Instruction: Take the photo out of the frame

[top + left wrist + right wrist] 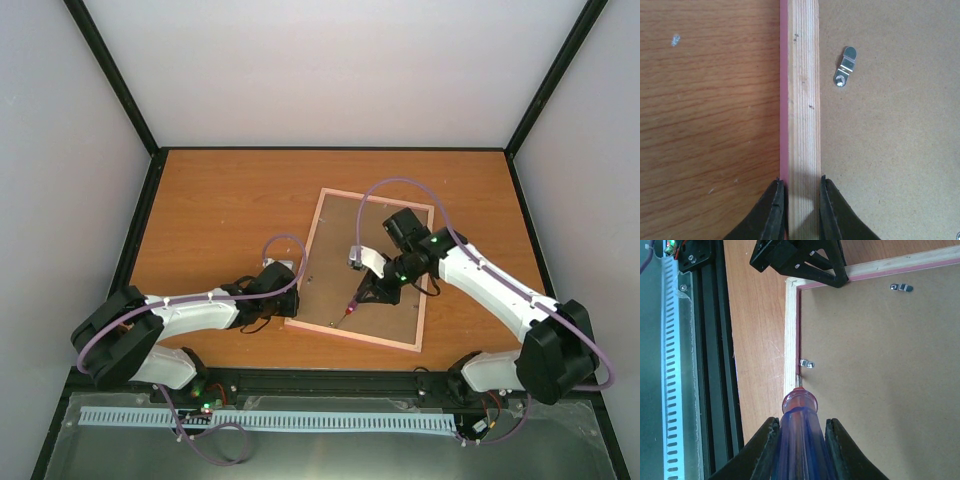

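Observation:
The frame (367, 210) lies face down on the table, its brown hardboard back up, edged in pale wood with a pink rim. The photo is hidden under the back panel. My left gripper (290, 277) is shut on the frame's left rail (803, 100), one finger (771, 215) on each side. My right gripper (372, 293) is shut on a purple-handled screwdriver (801, 440). The screwdriver's tip touches the frame's near rail (791, 340), just short of a metal clip (806, 363).
A second metal clip (845, 66) sits on the hardboard near the left rail; another clip (902, 288) shows in the right wrist view. The table's front edge with black rails and a slotted white strip (671, 390) lies close in front of the frame.

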Robot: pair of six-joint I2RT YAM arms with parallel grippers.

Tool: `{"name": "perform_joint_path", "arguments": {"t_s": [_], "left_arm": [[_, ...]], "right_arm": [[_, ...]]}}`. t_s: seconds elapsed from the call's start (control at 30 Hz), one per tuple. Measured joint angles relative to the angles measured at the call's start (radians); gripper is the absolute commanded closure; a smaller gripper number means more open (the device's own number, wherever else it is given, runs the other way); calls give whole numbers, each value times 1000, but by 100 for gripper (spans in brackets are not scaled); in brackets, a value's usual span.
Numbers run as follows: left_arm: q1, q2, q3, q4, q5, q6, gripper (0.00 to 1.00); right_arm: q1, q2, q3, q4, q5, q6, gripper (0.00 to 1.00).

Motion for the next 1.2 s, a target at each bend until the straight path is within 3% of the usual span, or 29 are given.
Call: {"name": "perform_joint_path", "arguments": {"t_s": [1.2], "left_arm": [[0,0,0,1,2,1,99]], "right_arm": [[24,40,2,75,14,74,97]]}}
